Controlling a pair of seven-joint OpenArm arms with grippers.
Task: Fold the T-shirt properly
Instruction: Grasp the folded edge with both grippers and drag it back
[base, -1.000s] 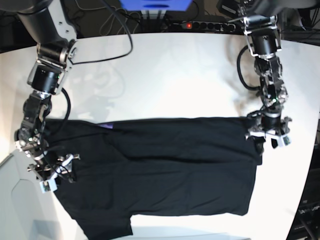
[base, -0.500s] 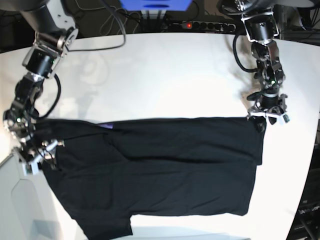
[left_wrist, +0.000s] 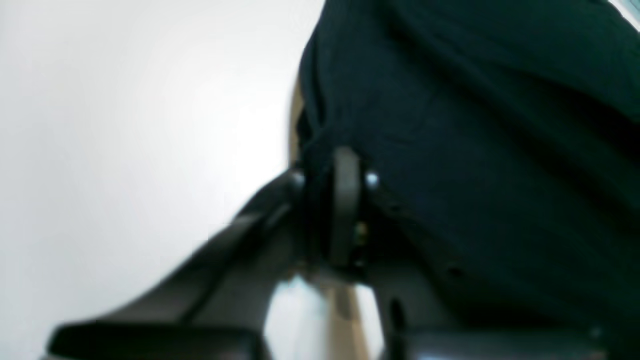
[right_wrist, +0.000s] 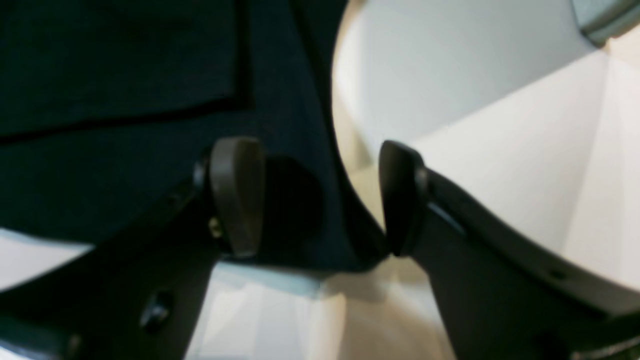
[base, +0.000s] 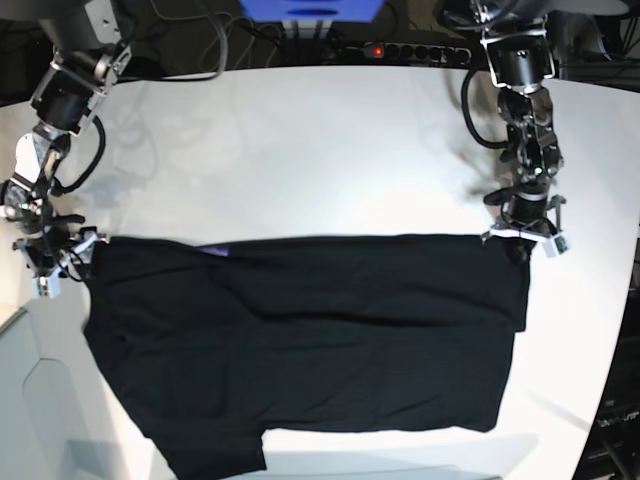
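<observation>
Left wrist view: left pincer (left_wrist: 345, 200) pinched tight, fingers nearly together. Black shirt (left_wrist: 475, 150) bunched right at the tips and caught between them. White table (left_wrist: 125, 150) off to one side. All a bit blurry.

Right wrist view: right pincer (right_wrist: 315, 195) spread wide. One finger (right_wrist: 237, 195) over the shirt (right_wrist: 125, 100), the other finger (right_wrist: 400, 195) over the bare table (right_wrist: 500, 175). Curved shirt edge running through the gap between the two. Nothing squeezed here. Cannot tell if the tips touch the cloth.

Base view: shirt (base: 300, 350) lying flat on the table (base: 320, 150), spread wide across the lower half. Small purple patch (base: 212, 249) near the top edge. Left pincer (base: 524, 240) down on the shirt's top corner at the picture's right. Right pincer (base: 55, 262) at the top corner at the picture's left, just at the cloth's edge. Cables (base: 200, 40) and a power strip (base: 400, 50) along the far side of the table.
</observation>
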